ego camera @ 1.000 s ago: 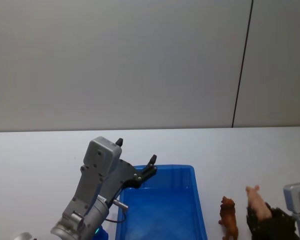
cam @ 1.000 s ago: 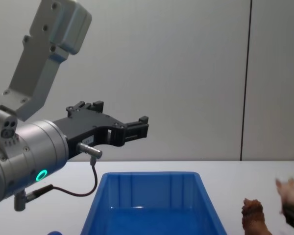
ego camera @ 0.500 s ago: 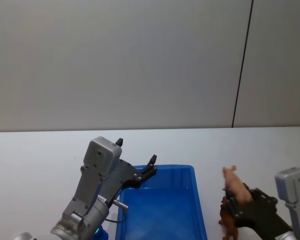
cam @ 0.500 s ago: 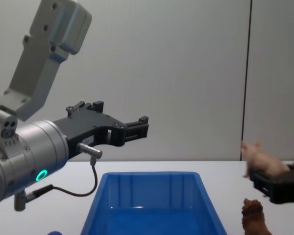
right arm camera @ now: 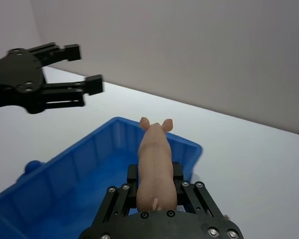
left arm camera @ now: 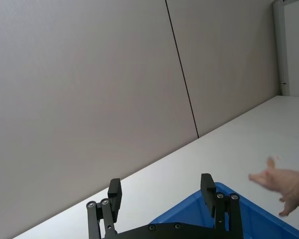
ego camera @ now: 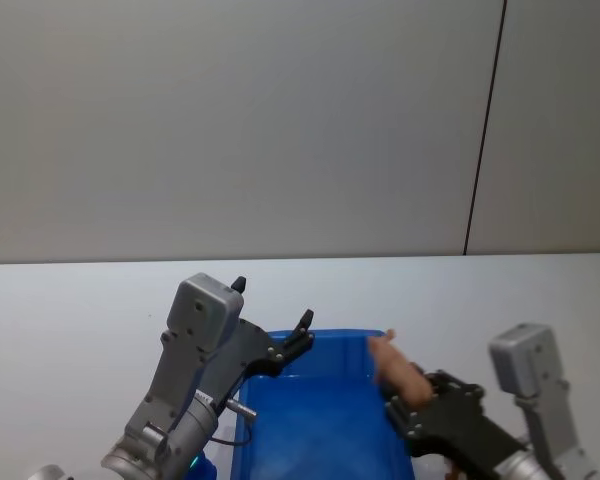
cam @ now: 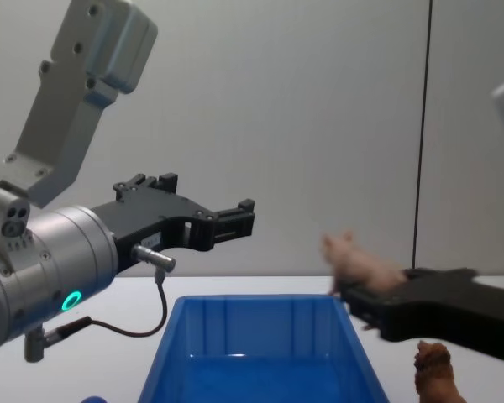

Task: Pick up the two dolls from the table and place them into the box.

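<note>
A release at this point is judged risky. The pink pig [right arm camera: 154, 159] is held in the air over the box [right arm camera: 89, 154] at about 2 o'clock of it, close above the rim and not over the middle. If it were dropped here, the rim could be struck and the pig thrown out onto the table [ego camera: 80, 300]. The pig is gripped by its hind flanks only, with the head and forebody projecting past the fingertips, so a tilt or slip under a quick swing is thought possible. The brown doll [cam: 435, 369] stands on the table at 3 o'clock of the box, beneath the right arm, and could be knocked over if the arm were lowered too early. A clash with the left gripper [cam: 235, 217], which hovers over the box at about 10 o'clock, is also to be guarded against.

The right gripper [right arm camera: 156, 174] is closed about the pig, its fingers parted just by the width of the body and pressed on both flanks. The left gripper is held wide apart, and nothing is touched or carried by it.
</note>
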Robot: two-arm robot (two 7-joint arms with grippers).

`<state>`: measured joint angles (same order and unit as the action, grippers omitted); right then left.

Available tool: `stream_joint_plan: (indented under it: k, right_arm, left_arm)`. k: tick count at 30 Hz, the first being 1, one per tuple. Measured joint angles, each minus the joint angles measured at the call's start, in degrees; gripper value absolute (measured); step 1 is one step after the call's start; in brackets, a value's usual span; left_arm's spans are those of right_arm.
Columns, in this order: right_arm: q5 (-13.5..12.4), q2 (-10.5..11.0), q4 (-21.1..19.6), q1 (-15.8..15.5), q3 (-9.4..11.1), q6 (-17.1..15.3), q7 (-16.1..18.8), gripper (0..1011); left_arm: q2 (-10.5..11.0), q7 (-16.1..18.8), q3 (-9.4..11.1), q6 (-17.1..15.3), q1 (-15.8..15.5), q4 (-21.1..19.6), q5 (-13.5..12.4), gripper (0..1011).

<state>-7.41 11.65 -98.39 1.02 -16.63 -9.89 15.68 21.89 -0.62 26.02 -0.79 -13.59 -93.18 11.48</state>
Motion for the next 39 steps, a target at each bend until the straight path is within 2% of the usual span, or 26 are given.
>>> stream_joint_plan:
  k: [6, 11, 13, 14, 18, 20, 24, 27, 39]
  right_arm:
    - [1.16, -1.92, 3.17, 2.61, -1.41, -0.95, 4.71, 396]
    - [2.00, -3.40, 5.98, 4.66, -2.28, -1.58, 7.31, 568]
    - [2.16, -3.73, 6.58, 5.11, -2.47, -1.64, 7.71, 621]
    - [2.32, -4.05, 7.18, 5.55, -2.66, -1.68, 8.02, 684]
    - [2.58, -4.52, 8.05, 6.19, -2.93, -1.75, 8.34, 761]
    - [2.74, -4.74, 8.39, 6.47, -3.05, -1.76, 8.36, 836]
    - [2.94, -4.92, 8.62, 6.69, -3.17, -1.76, 7.84, 964]
    - [3.01, -4.89, 8.47, 6.55, -3.20, -1.71, 6.63, 1001]
    - [2.66, -3.47, 5.34, 3.81, -2.60, -1.46, -0.01, 1001]
  left_arm:
    - [0.00, 0.00, 0.00, 0.00, 0.00, 0.00, 0.00, 1001]
    - [0.00, 0.00, 0.00, 0.00, 0.00, 0.00, 0.00, 1001]
    - [0.01, 0.00, 0.00, 0.00, 0.00, 0.00, 0.00, 1001]
    - [0.00, 0.00, 0.00, 0.00, 0.00, 0.00, 0.00, 1001]
    - [0.00, 0.00, 0.00, 0.00, 0.00, 0.00, 0.00, 1001]
    - [0.00, 0.00, 0.00, 0.00, 0.00, 0.00, 0.00, 1001]
    - [0.00, 0.00, 0.00, 0.00, 0.00, 0.00, 0.00, 1001]
    - [0.00, 0.00, 0.00, 0.00, 0.00, 0.00, 0.00, 1001]
    - [0.00, 0.00, 0.00, 0.00, 0.00, 0.00, 0.00, 1001]
